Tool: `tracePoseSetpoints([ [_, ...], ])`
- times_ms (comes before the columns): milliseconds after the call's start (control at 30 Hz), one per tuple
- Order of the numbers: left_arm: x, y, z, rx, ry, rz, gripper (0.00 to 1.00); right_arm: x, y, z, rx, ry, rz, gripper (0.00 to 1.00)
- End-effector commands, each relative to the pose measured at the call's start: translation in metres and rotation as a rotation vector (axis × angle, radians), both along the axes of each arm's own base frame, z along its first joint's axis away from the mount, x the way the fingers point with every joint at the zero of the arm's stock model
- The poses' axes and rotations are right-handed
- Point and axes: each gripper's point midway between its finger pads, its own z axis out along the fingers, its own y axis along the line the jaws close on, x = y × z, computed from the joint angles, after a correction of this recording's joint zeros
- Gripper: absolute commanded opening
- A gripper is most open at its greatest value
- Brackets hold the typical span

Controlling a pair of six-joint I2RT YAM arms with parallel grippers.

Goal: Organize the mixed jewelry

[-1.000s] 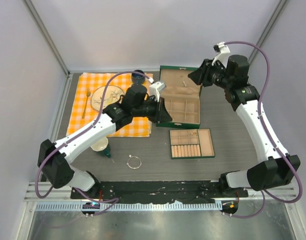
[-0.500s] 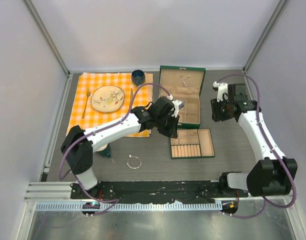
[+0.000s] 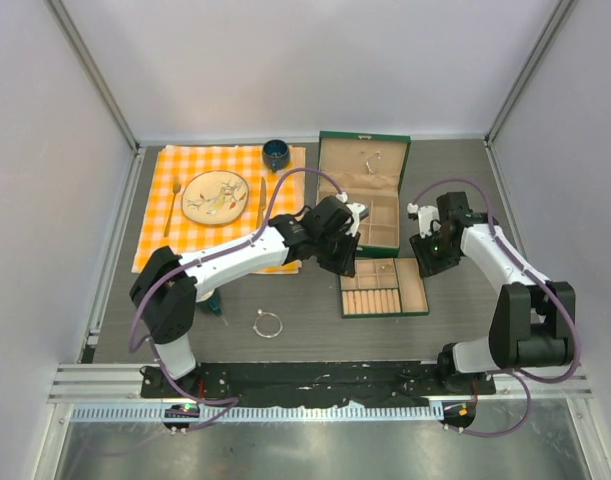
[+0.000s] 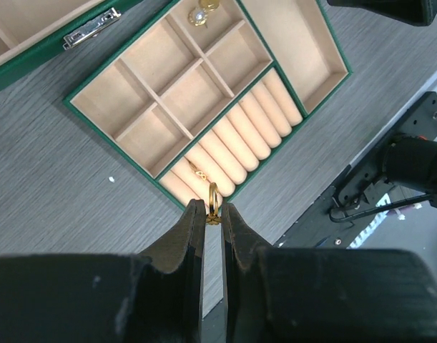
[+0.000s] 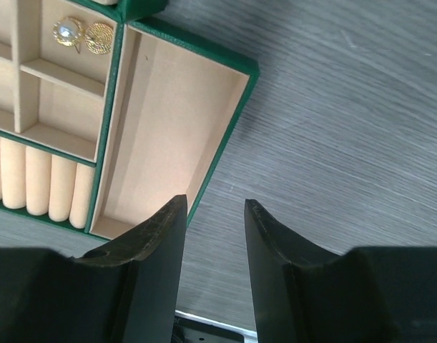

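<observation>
1. Overhead, a dark grey surface (image 3: 465,320) holds an open green box (image 3: 321,190) near the centre. A green beige-lined tray (image 3: 422,287) lies just beside it at 6 o'clock.
2. The left hand (image 4: 213,214) is clenched on a small gold ring (image 4: 213,194), which stands upright between its fingertips. It hangs over the tray's 10 o'clock corner, above the end of the padded ring rolls (image 4: 236,150).
3. The right hand (image 5: 214,207) is released, jaws apart with nothing between them. It hangs over the tray's 2 o'clock corner, at the rim of the long bare compartment (image 5: 175,136).
4. Two studs (image 5: 84,34), one pearl and one gold disc, lie together in a small tray compartment at the tray's 12 o'clock edge.
5. A thin silver wire bangle (image 3: 268,324) lies alone on the surface, well apart from the tray at its 8 o'clock.
6. At 10 o'clock an orange checked cloth (image 3: 175,245) carries a plate (image 3: 215,196), a gold fork (image 3: 171,205), a gold knife (image 3: 262,200) and a dark cup (image 3: 277,153).
7. The left arm (image 3: 235,262) crosses the cloth's near corner and hides the box's near left corner.
</observation>
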Motion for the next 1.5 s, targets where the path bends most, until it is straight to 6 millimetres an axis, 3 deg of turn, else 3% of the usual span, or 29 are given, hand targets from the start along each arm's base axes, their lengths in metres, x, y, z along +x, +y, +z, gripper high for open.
tracePoseSetpoints([
  [0,0.01,-0.01,0.007,-0.026,-0.032,0.006,0.0,0.007,0.006,-0.015,0.03,-0.001,0.037,0.44],
  [167,0.013,-0.009,0.0,-0.011,-0.043,0.01,0.0,0.007,0.002,-0.038,0.009,0.021,0.042,0.39],
  [467,0.013,-0.01,-0.022,-0.012,-0.023,0.029,0.0,0.005,0.005,-0.044,0.021,0.029,0.061,0.24],
  [633,0.014,-0.007,-0.027,-0.006,-0.029,0.05,0.0,0.003,0.011,-0.039,0.034,0.006,0.092,0.23],
  [800,0.002,-0.006,-0.046,0.016,-0.015,0.047,0.0,0.004,0.023,-0.03,0.045,-0.004,0.124,0.24],
  [1067,-0.004,-0.006,-0.047,0.028,-0.02,0.046,0.0,0.005,0.043,-0.015,0.081,0.005,0.132,0.22],
  [1467,-0.006,0.006,-0.041,0.03,-0.041,0.067,0.0,0.013,0.072,-0.011,0.076,0.037,0.093,0.01],
])
